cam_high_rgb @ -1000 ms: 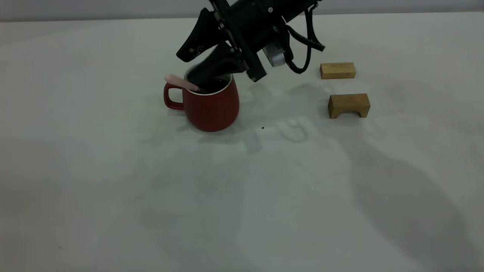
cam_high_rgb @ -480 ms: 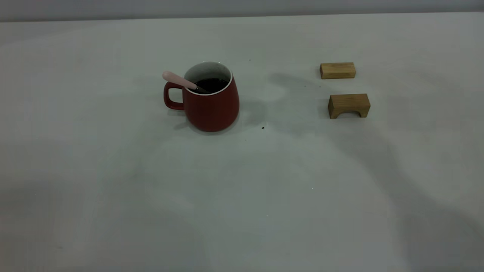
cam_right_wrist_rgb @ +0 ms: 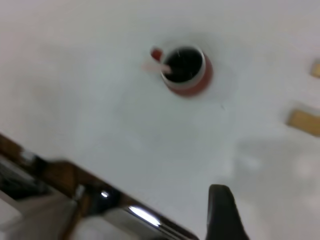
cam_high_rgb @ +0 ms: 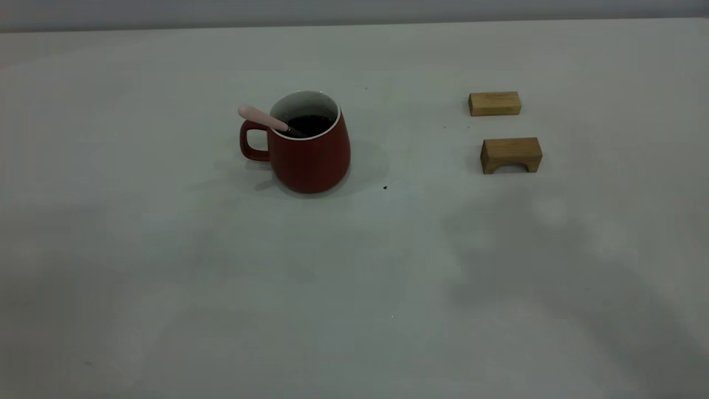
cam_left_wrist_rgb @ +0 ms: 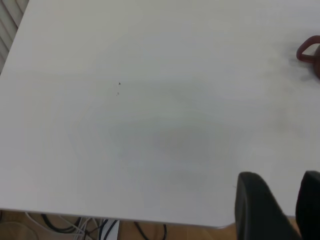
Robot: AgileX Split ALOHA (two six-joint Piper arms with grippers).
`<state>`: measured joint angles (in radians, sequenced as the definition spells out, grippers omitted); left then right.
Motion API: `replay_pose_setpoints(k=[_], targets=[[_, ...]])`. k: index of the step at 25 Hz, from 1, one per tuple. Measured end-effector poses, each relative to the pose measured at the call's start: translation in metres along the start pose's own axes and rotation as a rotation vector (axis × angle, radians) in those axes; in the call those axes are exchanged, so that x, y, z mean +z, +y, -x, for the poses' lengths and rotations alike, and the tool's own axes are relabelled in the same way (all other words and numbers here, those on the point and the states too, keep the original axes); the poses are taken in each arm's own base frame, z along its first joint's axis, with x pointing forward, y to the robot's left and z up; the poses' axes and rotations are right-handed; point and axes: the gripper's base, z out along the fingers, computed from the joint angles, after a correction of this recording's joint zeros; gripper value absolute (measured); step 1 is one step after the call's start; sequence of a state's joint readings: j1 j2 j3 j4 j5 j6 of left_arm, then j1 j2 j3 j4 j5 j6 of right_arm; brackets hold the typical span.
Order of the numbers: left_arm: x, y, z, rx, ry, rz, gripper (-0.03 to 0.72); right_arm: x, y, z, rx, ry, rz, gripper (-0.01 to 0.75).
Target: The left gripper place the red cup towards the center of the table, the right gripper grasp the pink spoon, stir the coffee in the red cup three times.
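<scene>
Cup (cam_high_rgb: 309, 151) sitting mid-table w/ spoon (cam_high_rgb: 265, 119) leaning in coffee (cam_high_rgb: 309, 124), left gripper (cam_left_wrist_rgb: 282, 205) fingers showing spread, right gripper (cam_right_wrist_rgb: 225, 212) can't tell — stirring prob. done.

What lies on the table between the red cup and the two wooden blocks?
Only bare table with a tiny dark speck, between the red cup and the wooden blocks; the exterior view shows it.

Two tan wooden blocks sit toward the surface's far right: a plain flat block (cam_high_rgb: 494, 103) and, nearer the front, an arched block (cam_high_rgb: 510, 154), close but apart.
</scene>
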<state>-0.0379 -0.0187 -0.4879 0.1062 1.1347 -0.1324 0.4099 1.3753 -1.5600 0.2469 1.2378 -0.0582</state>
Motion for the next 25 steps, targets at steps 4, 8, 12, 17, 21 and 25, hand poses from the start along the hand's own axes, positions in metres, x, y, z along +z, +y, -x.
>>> replay_pose_setpoints(k=[4,8,12,17,21,25], targets=[[0.000,0.000,0.000,0.000,0.000,0.000,0.264,-0.029,0.000,-0.062,-0.071,0.000,-0.061,0.506],[0.000,0.000,0.000,0.000,0.000,0.000,0.264,-0.058,-0.003,-0.124,-0.082,-0.062,-0.111,0.506],[0.000,0.000,0.000,0.000,0.000,0.000,0.264,-0.076,-0.009,-0.187,0.008,-0.164,-0.211,0.506],[0.000,0.000,0.000,0.001,0.000,0.000,0.264,-0.064,-0.008,-0.250,0.092,-0.239,-0.307,0.506],[0.000,0.000,0.000,0.001,0.000,0.000,0.264,-0.042,-0.013,-0.280,0.119,-0.244,-0.355,0.506],[0.000,0.000,0.000,0.001,0.000,0.000,0.264,-0.030,-0.017,-0.298,0.120,-0.277,-0.394,0.506]])
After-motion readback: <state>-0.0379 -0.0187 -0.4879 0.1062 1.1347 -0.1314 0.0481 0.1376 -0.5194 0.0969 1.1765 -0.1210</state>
